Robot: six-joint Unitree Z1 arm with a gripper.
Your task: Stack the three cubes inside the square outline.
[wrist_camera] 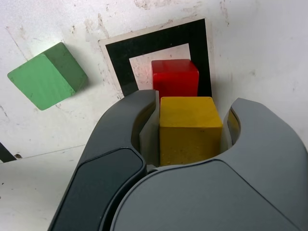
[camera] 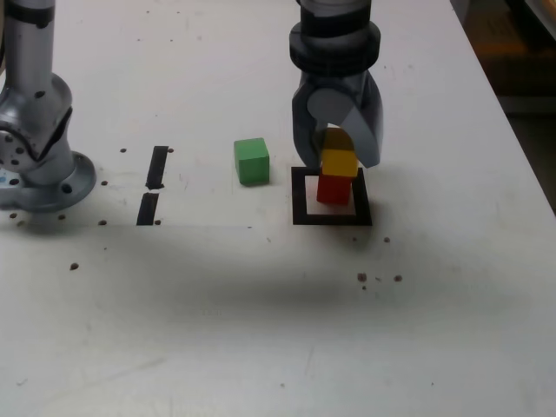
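clamped on the yellow cube [wrist_camera: 189, 127], the end effector [camera: 340, 161] holds it just above the red cube [camera: 334, 189], which sits inside the square outline [camera: 300, 207]; the green cube [camera: 252, 162] lies on the table [camera: 208, 321], outside it.

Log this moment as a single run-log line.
gripper: closed on yellow cube | red cube: inside square outline | green cube: on table, outside outline | stack: not finished

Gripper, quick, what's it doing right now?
Gripper: closed on the yellow cube, one finger on either side.
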